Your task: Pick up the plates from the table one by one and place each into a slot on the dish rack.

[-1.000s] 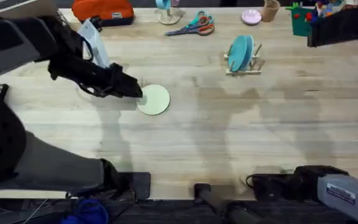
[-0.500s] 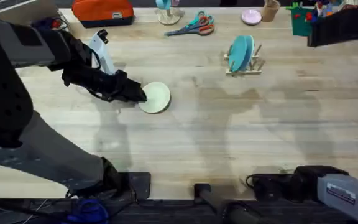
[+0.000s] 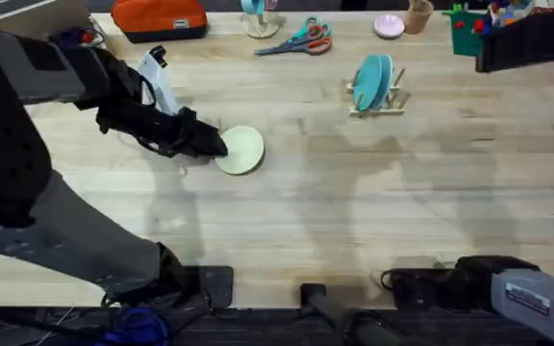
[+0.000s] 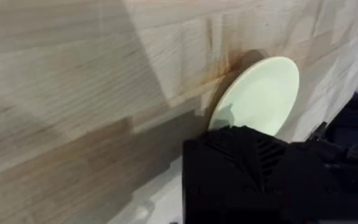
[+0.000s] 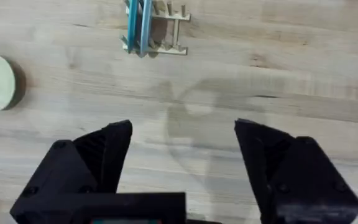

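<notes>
— Where's the plate you're after?

— The cream-yellow plate (image 3: 241, 151) sits left of the table's middle on the pale plank tabletop (image 3: 354, 211). It's round, glossy and shallow. From my left wrist camera, the same disc (image 4: 258, 96) shows tilted, with a dark shadow under its far rim, so that edge seems raised off the wood.

— And your claw?

— My left gripper (image 3: 212, 144) is at the plate's nine o'clock edge, black fingers pinched together on the rim.

— The others?

— Two teal blue plates (image 3: 372, 82) stand upright on edge, side by side, in the dish rack (image 3: 381, 101), out toward two o'clock from the cream one and well apart from it. The rack is light wood with thin round pegs on a flat base; from my right wrist, I see it from above (image 5: 166, 34).

— Your other arm?

— My right gripper (image 5: 183, 155) hangs over bare grain with its blocky black fingers spread wide apart.

— Anything behind?

— Along the far edge are an orange pouch (image 3: 159, 16), scissors (image 3: 301, 40) and a small pink dish (image 3: 389, 26).
</notes>
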`<state>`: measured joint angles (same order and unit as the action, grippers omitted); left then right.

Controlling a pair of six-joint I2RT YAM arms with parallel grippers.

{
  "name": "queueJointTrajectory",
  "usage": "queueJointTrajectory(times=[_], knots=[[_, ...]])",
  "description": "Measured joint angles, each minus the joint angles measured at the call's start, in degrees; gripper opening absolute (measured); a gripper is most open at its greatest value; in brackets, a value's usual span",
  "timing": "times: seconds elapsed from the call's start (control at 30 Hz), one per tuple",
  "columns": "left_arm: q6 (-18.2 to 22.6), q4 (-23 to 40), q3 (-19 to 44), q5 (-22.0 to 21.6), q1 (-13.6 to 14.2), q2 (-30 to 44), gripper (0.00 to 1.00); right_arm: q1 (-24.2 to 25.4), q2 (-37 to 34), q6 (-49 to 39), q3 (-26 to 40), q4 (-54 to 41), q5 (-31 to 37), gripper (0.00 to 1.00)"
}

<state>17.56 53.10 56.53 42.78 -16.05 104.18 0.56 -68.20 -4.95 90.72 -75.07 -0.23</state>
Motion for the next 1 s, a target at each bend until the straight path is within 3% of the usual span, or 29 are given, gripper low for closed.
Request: queueJointTrajectory(times=[0.7, 1.0], knots=[[0.66, -0.32, -0.02, 2.6, 0.04, -0.56, 0.041, 0.0, 0.0, 0.0, 0.0, 0.0, 0.0, 0.995], [0.93, 6.38, 1.53, 2.45, 0.04, -9.65, 0.041, 0.0, 0.0, 0.0, 0.0, 0.0, 0.02, 0.993]])
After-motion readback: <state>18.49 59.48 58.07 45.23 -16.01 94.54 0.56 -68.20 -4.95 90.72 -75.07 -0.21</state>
